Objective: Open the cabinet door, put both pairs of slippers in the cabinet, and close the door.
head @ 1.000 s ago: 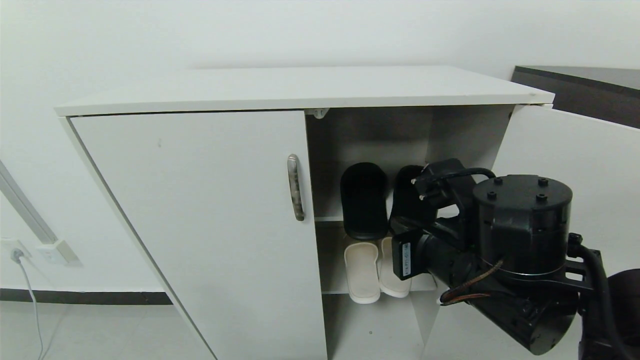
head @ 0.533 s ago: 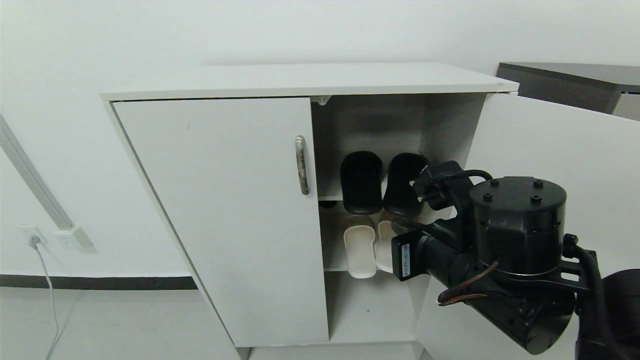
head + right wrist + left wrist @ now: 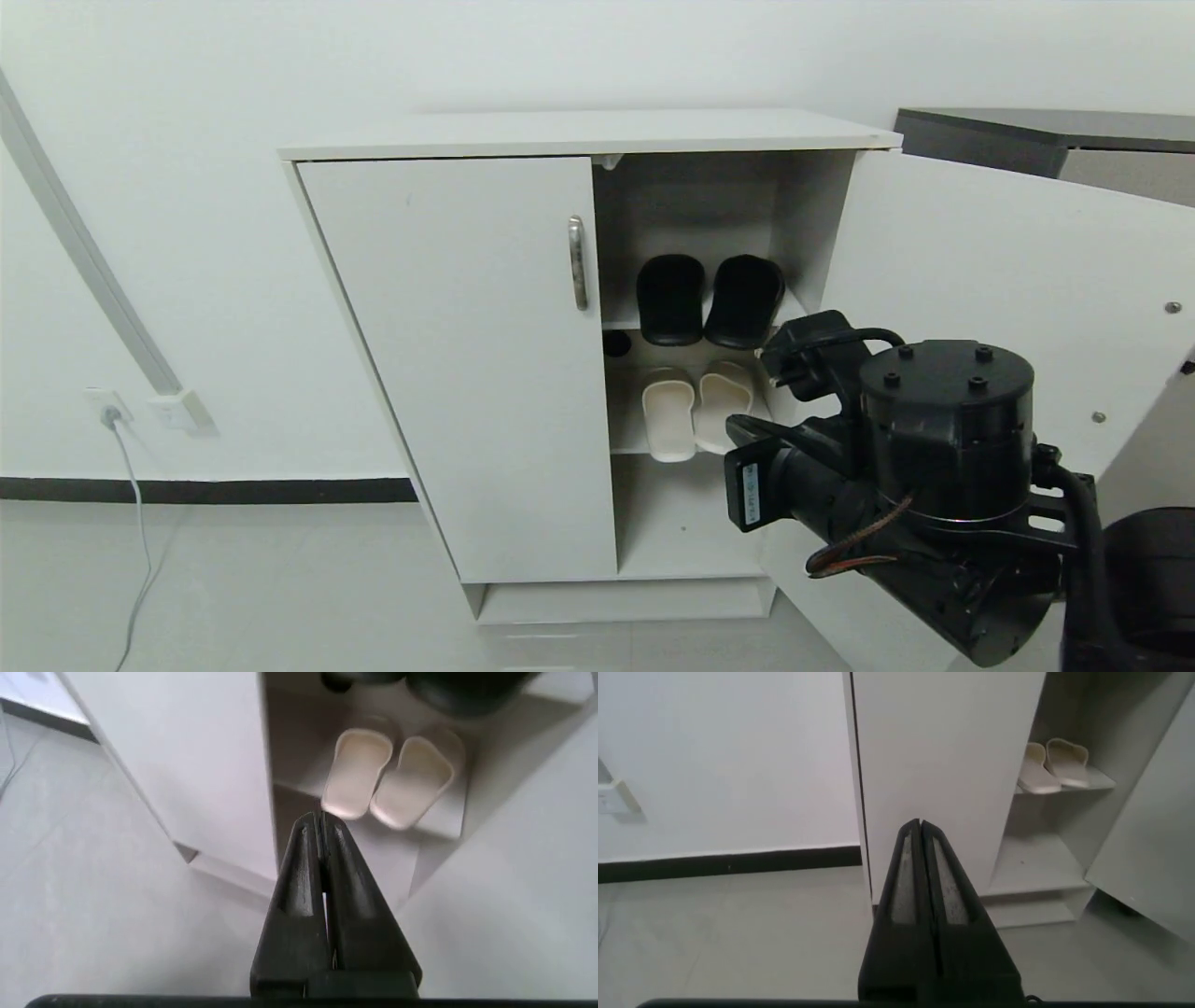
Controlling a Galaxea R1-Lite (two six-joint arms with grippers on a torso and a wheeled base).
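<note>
Hanging low before the open right door (image 3: 980, 280), right arm (image 3: 934, 448) angled toward the cabinet (image 3: 579, 129) | right jaws pressed together, empty | left jaws likewise, pointing at cabinet base | black slippers (image 3: 709, 299) on upper shelf | cream slippers (image 3: 695, 411) on middle shelf

We see the cabinet (image 3: 579, 131) open at frame centre, a gap between the closed left door (image 3: 467, 355) and the right door (image 3: 980, 271) swung wide. Black slippers (image 3: 709, 299) fill the upper shelf, white slippers (image 3: 695, 411) the middle one; the bottom compartment (image 3: 686, 532) gives room. Our right arm (image 3: 943, 439) crowds the lower right.
</note>
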